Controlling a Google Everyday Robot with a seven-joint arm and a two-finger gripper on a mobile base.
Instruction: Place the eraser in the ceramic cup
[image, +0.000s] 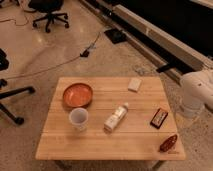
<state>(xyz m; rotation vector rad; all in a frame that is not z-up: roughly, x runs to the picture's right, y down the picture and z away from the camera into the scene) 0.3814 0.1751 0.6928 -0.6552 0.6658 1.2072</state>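
Observation:
The eraser (134, 84), a small white block, lies near the far edge of the wooden table (100, 147), right of centre. The ceramic cup (78, 119), plain white and round, stands upright at the front left, and nothing shows inside it. A white arm with its gripper shows at the right edge, beside the table's right side. My gripper is faintly in view. The eraser lies far from the cup, with a bottle between them.
A wide orange-red bowl (77, 95) sits just behind the cup. A small white bottle (115, 117) lies on its side mid-table. A dark flat packet (159, 118) and a reddish-brown object (168, 143) lie at the right front. Office chairs (47, 11) and floor cables (60, 62) are behind.

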